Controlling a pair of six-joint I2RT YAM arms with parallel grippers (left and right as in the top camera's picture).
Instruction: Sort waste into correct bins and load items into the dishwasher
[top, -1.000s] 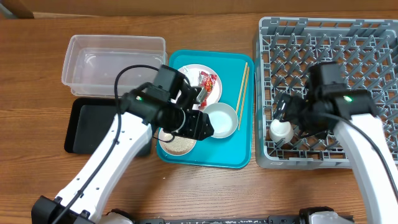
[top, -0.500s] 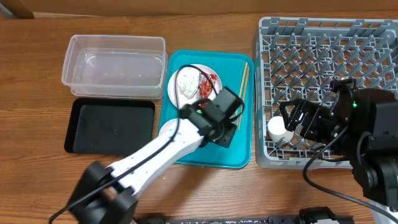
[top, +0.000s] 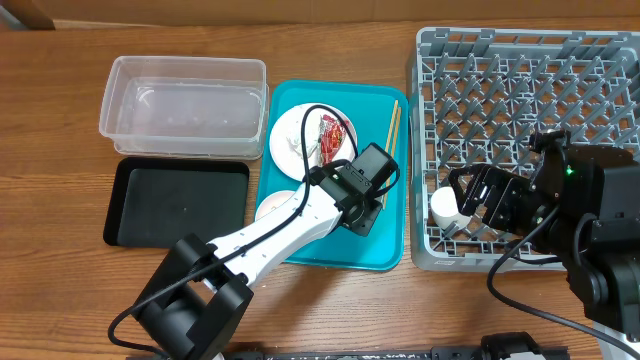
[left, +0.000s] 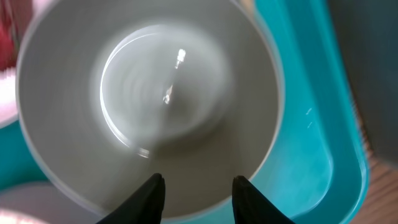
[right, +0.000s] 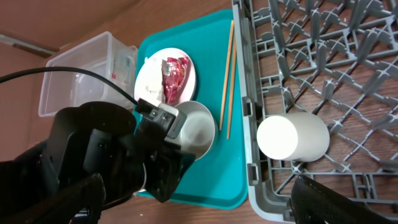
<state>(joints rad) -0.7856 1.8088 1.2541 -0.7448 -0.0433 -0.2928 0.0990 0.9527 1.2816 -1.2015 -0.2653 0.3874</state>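
Observation:
My left gripper (top: 362, 212) hovers close over the whitish bowl (left: 155, 93) on the teal tray (top: 392, 248). It is open, with both fingertips (left: 198, 196) at the bowl's near rim. In the overhead view the arm hides the bowl. A white plate (top: 290, 125) holds the red wrapper (top: 333, 133) and white tissue (top: 298, 143). The chopsticks (top: 390, 138) lie along the tray's right side. A pale pink plate (top: 268, 208) peeks from under the arm. The white cup (top: 448, 208) rests in the grey rack (top: 530, 90). My right gripper (right: 199, 205) is open and empty above it.
The clear tub (top: 183, 105) stands at the back left, with the black tray (top: 175, 203) in front of it. The rack fills the right side of the table. My left arm stretches from the front edge across the teal tray.
My left gripper came down over the bowl. My right gripper rose higher above the cup in the rack and drew back.

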